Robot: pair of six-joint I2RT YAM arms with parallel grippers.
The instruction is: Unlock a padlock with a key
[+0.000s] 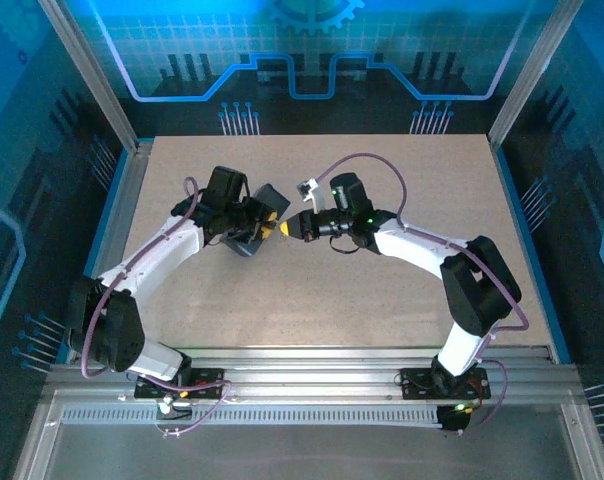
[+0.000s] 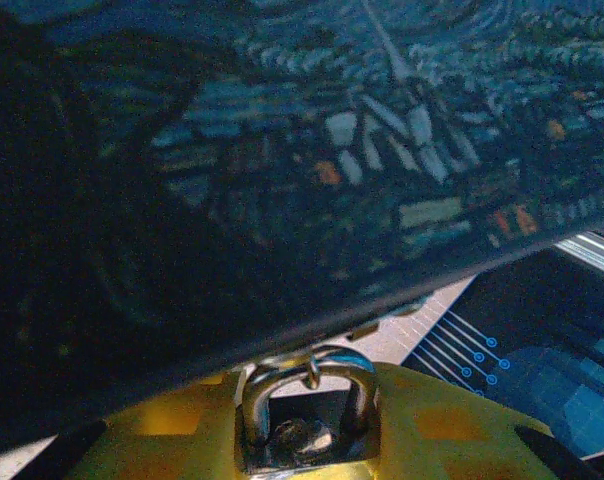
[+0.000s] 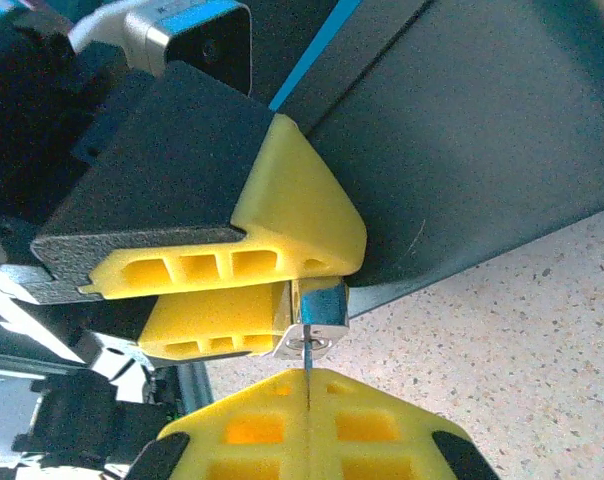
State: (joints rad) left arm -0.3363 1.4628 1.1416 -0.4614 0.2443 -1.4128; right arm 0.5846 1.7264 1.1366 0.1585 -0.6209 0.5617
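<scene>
The left hand [image 1: 269, 229], partly closed, clamps the padlock [image 2: 307, 415] between its yellow fingers [image 2: 452, 430], just under the dark blue box [image 2: 282, 150]. The right hand [image 3: 308, 405], fully closed, pinches the key [image 3: 308, 368], whose thin blade meets the padlock's bottom.

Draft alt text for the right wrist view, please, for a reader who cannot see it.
The right gripper pinches a thin key between yellow fingers, its tip meeting the base of a small silver padlock clamped by the left gripper. A dark box stands behind them, over a speckled table.
</scene>
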